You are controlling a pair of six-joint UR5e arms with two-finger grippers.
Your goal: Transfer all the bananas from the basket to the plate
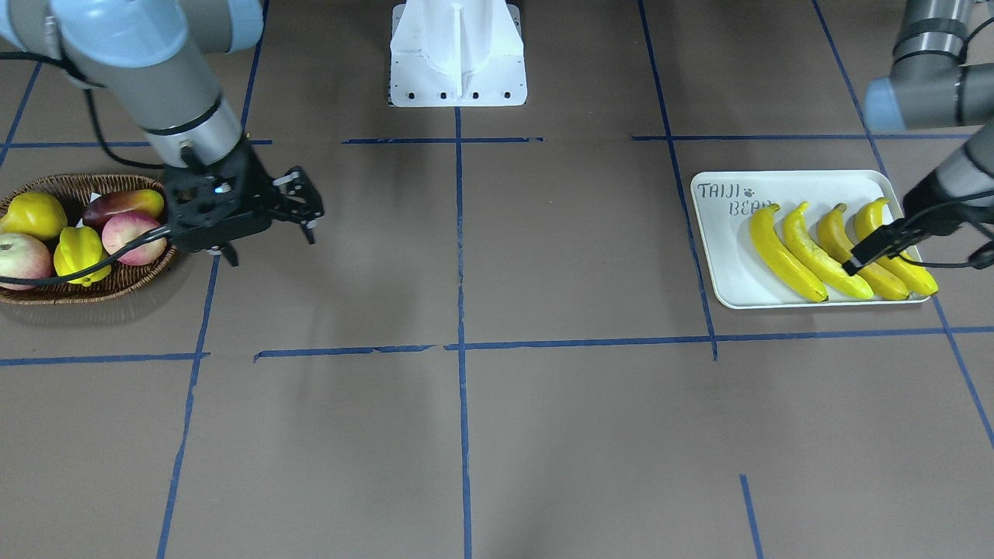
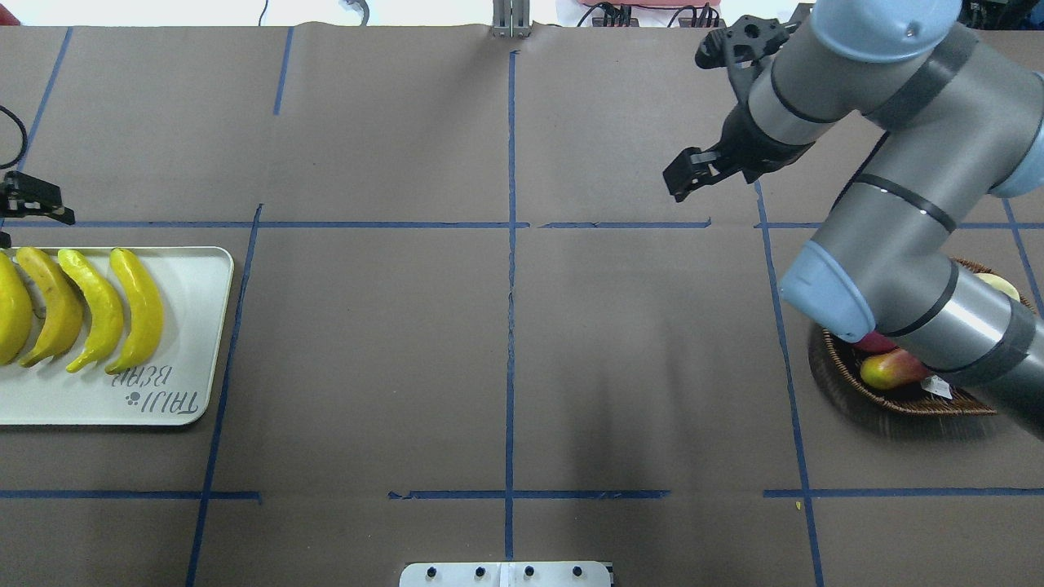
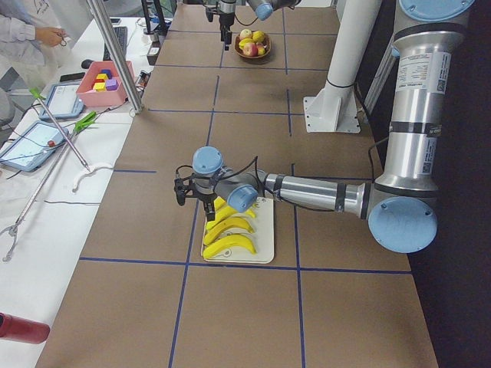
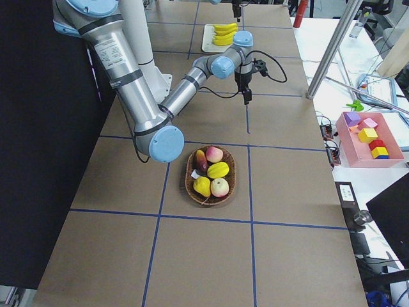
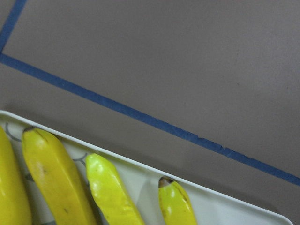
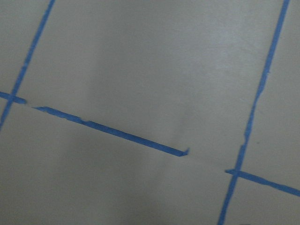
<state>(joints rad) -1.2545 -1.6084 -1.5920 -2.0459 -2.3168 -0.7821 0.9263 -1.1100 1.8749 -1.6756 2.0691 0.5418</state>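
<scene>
Left tool [image 1: 916, 252] wide open, empty; bananas [image 1: 808, 252] on plate [image 1: 722, 233] below it. Right tool [image 1: 309, 221]: wide open, nil held.

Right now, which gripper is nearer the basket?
Right. The right gripper hangs just beside the basket, jaws open; the left gripper is far off over the plate of bananas.

Four bananas [image 1: 780, 260], one plate [image 1: 726, 264], one basket [image 1: 124, 286]

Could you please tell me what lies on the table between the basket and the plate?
Only bare table with blue tape lines, shown in the front-facing view; the right gripper hangs above it, nearer the basket.
</scene>
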